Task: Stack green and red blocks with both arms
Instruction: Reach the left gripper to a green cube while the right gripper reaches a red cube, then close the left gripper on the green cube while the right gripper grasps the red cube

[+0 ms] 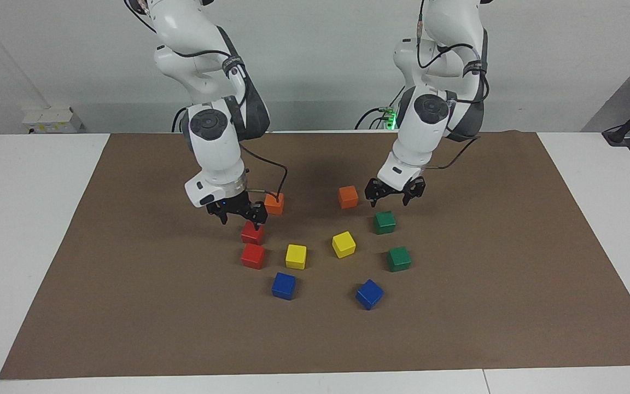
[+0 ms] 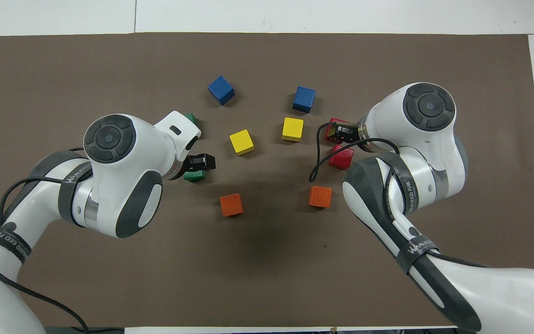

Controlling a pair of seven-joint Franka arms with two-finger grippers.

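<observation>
Two red blocks lie side by side toward the right arm's end, one (image 1: 252, 234) nearer to the robots than the other (image 1: 253, 256). Two green blocks (image 1: 384, 222) (image 1: 399, 259) lie toward the left arm's end. My right gripper (image 1: 240, 221) is open, over the farther red block. My left gripper (image 1: 388, 203) is open, over the mat just above the nearer green block. In the overhead view the left gripper (image 2: 204, 161) and its arm hide most of both green blocks (image 2: 195, 176) (image 2: 190, 118). There the right gripper (image 2: 340, 132) covers part of one red block (image 2: 341, 158).
All blocks lie on a brown mat (image 1: 129, 306). Two orange blocks (image 1: 274, 203) (image 1: 348, 197) lie nearest the robots, close beside the grippers. Two yellow blocks (image 1: 296, 256) (image 1: 343, 244) lie in the middle, two blue blocks (image 1: 283, 285) (image 1: 369, 294) farthest out.
</observation>
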